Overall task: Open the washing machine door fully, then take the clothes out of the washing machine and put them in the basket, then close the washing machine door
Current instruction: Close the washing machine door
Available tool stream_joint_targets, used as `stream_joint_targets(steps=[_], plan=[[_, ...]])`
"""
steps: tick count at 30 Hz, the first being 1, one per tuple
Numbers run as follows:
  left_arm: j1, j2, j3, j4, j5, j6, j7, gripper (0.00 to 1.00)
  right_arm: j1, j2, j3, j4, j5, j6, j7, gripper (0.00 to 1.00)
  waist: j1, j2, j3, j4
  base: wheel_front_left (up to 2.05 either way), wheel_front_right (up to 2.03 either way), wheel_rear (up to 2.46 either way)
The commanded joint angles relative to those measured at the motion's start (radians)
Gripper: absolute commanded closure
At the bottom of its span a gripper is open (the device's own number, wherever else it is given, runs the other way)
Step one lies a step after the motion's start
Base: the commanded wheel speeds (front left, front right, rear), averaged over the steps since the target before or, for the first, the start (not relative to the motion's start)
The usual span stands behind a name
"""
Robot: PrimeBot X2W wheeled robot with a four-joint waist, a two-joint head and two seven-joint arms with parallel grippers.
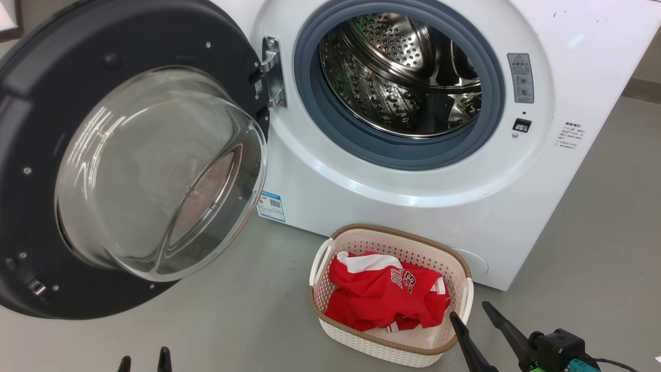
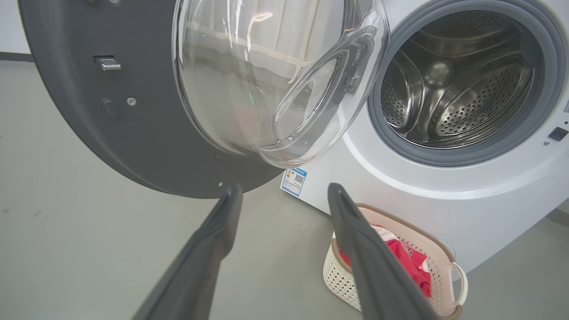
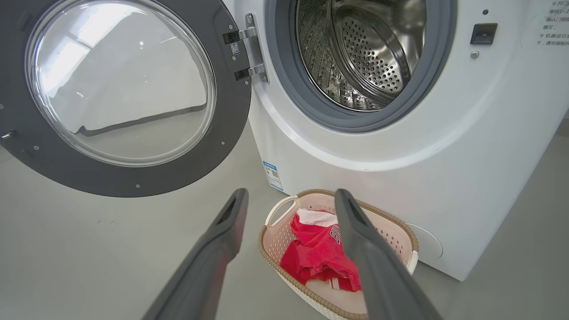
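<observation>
The washing machine [image 1: 465, 206] stands with its steel drum [image 1: 400, 72] showing no clothes inside. Its door [image 1: 129, 165] hangs wide open to the left, glass bowl bulging toward me; the same door [image 2: 146, 124] [image 3: 120, 89] appears in both wrist views. Red clothes [image 1: 384, 292] with white trim lie in the cream basket [image 1: 413, 243] on the floor in front of the machine. My right gripper [image 1: 470, 310] is open, its fingers by the basket's right near corner, nothing between them. At the bottom edge, my left gripper [image 1: 144, 359] is open and empty below the door.
Grey floor [image 1: 248, 310] stretches between the open door and the basket. A blue label sticker [image 1: 271, 205] sits on the machine's lower front. The machine's round filter cover [image 1: 477, 262] lies just behind the basket. The door latch [image 1: 36, 287] sticks out from the rim.
</observation>
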Motion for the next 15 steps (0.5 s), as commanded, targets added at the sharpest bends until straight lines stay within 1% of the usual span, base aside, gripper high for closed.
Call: stream_joint_targets(steps=[1, 2, 3, 4, 5, 8, 11, 12, 15], plan=[[-0.012, 0.008, 0.037, -0.031, -0.007, 0.008, -0.005, 0.00, -0.027, -0.010, 0.019, -0.020, 0.007, 0.007, -0.006, 0.00, 0.0000, 0.0000, -0.004, -0.002, 0.00, 0.00, 0.00], [-0.012, 0.008, 0.039, -0.034, -0.008, 0.009, -0.005, 0.11, -0.026, -0.009, 0.018, -0.020, 0.007, 0.007, -0.006, 0.00, 0.0000, 0.0000, -0.005, -0.002, 0.00, 0.00, 0.00], [-0.015, 0.008, 0.041, -0.039, -0.014, 0.009, -0.005, 0.58, -0.025, -0.008, 0.017, -0.021, 0.007, 0.007, -0.006, 0.00, 0.0000, 0.0000, -0.005, -0.002, 0.00, 0.00, 0.00], [-0.019, 0.008, 0.045, -0.047, -0.017, 0.007, -0.005, 0.96, -0.023, -0.007, 0.016, -0.022, 0.006, 0.007, -0.006, 0.00, 0.0000, 0.0000, -0.005, -0.002, 0.00, 0.00, 0.00], [-0.025, 0.008, 0.049, -0.060, -0.013, 0.003, -0.005, 1.00, -0.022, -0.006, 0.014, -0.022, 0.006, 0.007, -0.006, 0.00, 0.0000, 0.0000, -0.005, -0.002, 0.00, 0.00, 0.00], [-0.065, 0.008, 0.086, -0.120, 0.006, -0.010, -0.005, 1.00, -0.023, -0.005, 0.010, -0.025, 0.003, 0.007, -0.006, 0.00, 0.0000, 0.0000, 0.002, 0.000, 0.00, 0.00, 0.00], [-0.131, 0.008, 0.167, -0.217, 0.028, -0.032, -0.005, 1.00, -0.026, -0.005, 0.005, -0.028, 0.000, 0.007, -0.006, 0.00, 0.0000, 0.0000, 0.012, 0.003, 0.00, 0.00, 0.00], [-0.131, 0.008, 0.167, -0.217, 0.028, -0.032, -0.005, 1.00, -0.026, -0.005, 0.005, -0.028, 0.000, 0.007, -0.006, 0.00, 0.0000, 0.0000, 0.012, 0.003, 0.00, 0.00, 0.00], [-0.210, 0.012, 0.245, -0.332, 0.072, -0.056, -0.005, 1.00, -0.032, -0.009, -0.002, -0.031, -0.004, 0.007, -0.006, 0.00, 0.0000, 0.0000, 0.029, 0.007, 0.00, 0.00, 0.00]])
